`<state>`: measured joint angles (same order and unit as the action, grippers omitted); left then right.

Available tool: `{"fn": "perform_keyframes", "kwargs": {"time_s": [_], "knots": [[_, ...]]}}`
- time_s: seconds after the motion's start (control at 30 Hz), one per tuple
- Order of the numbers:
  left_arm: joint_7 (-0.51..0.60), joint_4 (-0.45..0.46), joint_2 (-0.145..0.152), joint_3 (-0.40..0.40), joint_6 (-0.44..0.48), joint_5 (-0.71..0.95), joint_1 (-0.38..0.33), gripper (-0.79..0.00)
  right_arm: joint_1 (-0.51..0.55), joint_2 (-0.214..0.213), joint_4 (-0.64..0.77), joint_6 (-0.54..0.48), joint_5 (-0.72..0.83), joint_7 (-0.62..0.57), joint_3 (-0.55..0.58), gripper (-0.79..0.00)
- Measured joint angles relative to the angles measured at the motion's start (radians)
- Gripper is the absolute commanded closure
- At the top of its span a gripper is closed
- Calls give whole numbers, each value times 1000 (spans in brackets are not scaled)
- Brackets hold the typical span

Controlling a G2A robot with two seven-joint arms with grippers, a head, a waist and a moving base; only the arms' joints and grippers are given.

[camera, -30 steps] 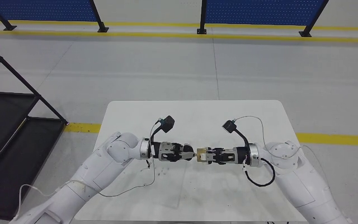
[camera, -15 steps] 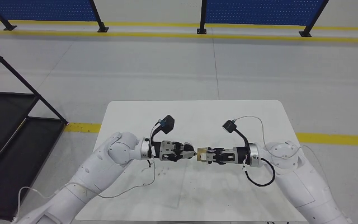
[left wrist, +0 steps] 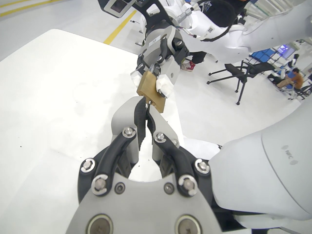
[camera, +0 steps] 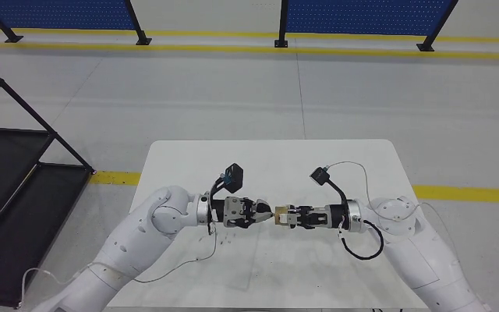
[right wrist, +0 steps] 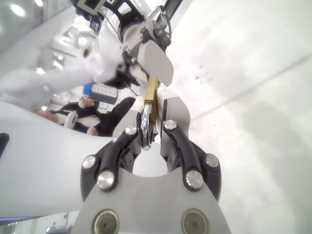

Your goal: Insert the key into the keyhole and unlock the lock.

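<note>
1. Left gripper: fingers nearly closed, pinching the key; only its tip shows.
2. Right gripper: clamped on the lock, shackle toward its wrist. Both are above the table.
3. The key tip meets the lock's end face; depth unclear.
4. Advice: align the blade with the lock, push straight, seat fully, then twist while the right gripper resists the torque.

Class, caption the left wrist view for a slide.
Left gripper holds the key at the base of the brass padlock, gripped by the right gripper above the white table.

Key tip at keyhole of brass lock
</note>
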<state>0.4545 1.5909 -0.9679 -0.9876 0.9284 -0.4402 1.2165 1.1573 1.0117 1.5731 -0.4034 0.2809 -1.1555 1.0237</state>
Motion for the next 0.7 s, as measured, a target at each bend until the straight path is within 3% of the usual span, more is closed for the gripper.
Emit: {"fn": "perform_keyframes", "kwargs": {"time_s": [0.7], "knots": [[-303,96,-6,-70,-7,-436,96,0,0,0,0,0,0,0,0,0]]}}
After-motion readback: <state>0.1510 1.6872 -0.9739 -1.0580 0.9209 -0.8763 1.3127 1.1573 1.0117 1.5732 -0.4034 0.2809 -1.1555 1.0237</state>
